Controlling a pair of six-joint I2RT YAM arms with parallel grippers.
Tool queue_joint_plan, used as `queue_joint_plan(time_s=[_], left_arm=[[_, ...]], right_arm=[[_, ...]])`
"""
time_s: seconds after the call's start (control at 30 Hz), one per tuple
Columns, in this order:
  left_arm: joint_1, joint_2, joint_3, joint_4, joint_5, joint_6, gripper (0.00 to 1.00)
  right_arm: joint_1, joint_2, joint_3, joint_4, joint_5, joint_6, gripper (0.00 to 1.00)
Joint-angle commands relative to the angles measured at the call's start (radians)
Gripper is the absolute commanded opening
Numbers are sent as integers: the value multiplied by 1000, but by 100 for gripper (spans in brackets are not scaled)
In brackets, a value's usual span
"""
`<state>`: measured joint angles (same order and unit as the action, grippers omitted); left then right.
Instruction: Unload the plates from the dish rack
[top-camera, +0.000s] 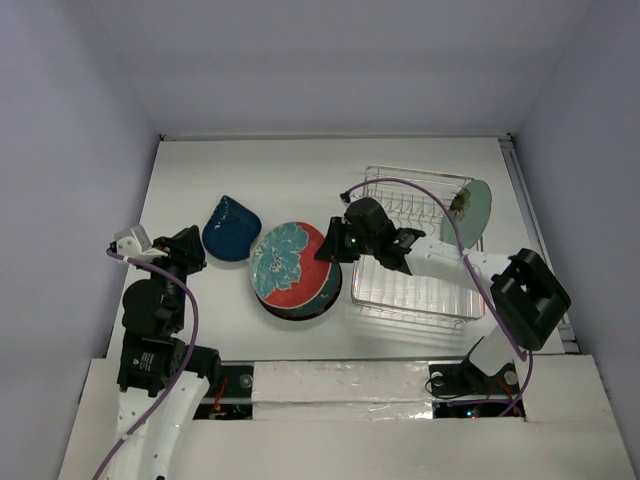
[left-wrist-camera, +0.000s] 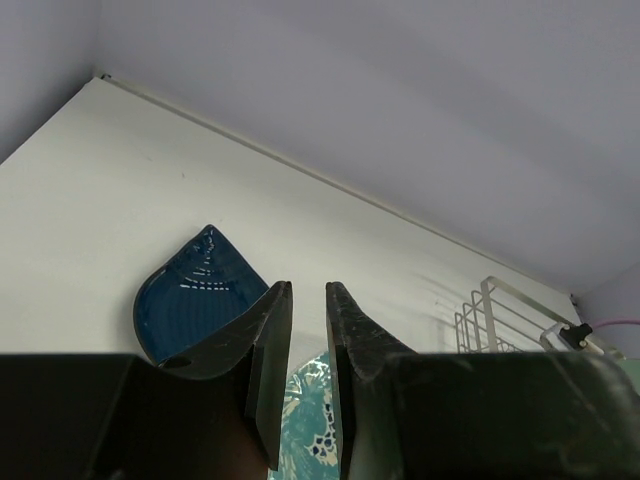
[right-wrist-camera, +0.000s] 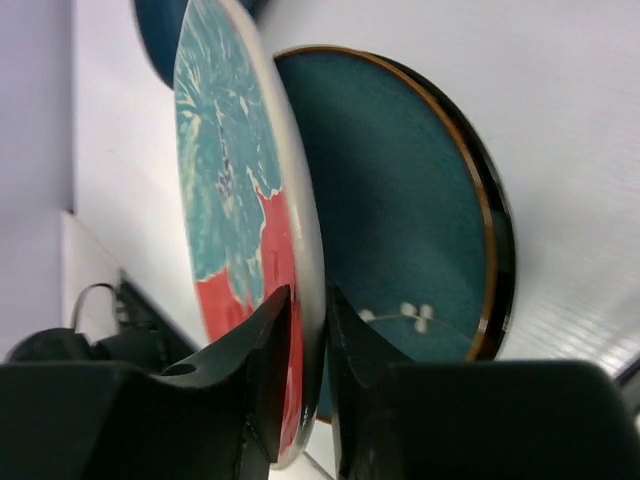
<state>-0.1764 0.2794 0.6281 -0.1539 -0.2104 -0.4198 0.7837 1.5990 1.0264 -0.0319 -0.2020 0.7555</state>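
Red-and-teal plate (right-wrist-camera: 225, 200), rim inside right hand (right-wrist-camera: 304, 295), grip unclear; left hand (left-wrist-camera: 306, 290) ajar, empty.

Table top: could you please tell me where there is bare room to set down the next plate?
Free: the wide far strip of table between the back wall, the blue plate and the dish rack. Crowded: the gap between the floral plate and the rack, filled by the right claw.

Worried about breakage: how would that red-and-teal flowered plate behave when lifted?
The flowered plate looks like glazed ceramic, so probably stiff and chippable. Its glossy rim could slip between the right hand's narrow fingers.
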Motion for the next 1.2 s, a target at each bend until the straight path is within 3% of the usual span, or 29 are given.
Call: queue_joint_plan(time_s=[0.0,0.13,0.37,0.47,0.67,0.87,0.93,1.0,1.03,1.07,1.17], left_arm=[[5,6,-13,56,3,15,18],[5,3,-13,57,3,13,18],[14,9,-13,59,3,12,18],[14,9,-13,59,3,12,18],[14,1,-15,62,3,12,18],[14,-5,-16,62,3,10,19],[14,-9,-13,59,3,10,19],[14,-13,-14,59,3,12,19],[14,-16,-15,60,3,12,19],[14,-16,-15,62,3,10,19],[14,-19,-13,62,3,12,19]], right_arm=[[20,-11,30,-46,67,-45,31],[40,-7,57,-155,142,-88,40],[106,-5,107,-310,308,-114,74],[129,-20,126,-364,380,-110,83],[129,-128,115,-425,470,-97,91],[129,-214,156,-465,492,-142,90],[129,-229,182,-517,568,-136,75],[120,-282,201,-552,648,-124,25],[106,-309,204,-572,685,-110,9],[89,-336,207,-618,760,-102,0],[-50,-460,192,-693,860,-99,0]])
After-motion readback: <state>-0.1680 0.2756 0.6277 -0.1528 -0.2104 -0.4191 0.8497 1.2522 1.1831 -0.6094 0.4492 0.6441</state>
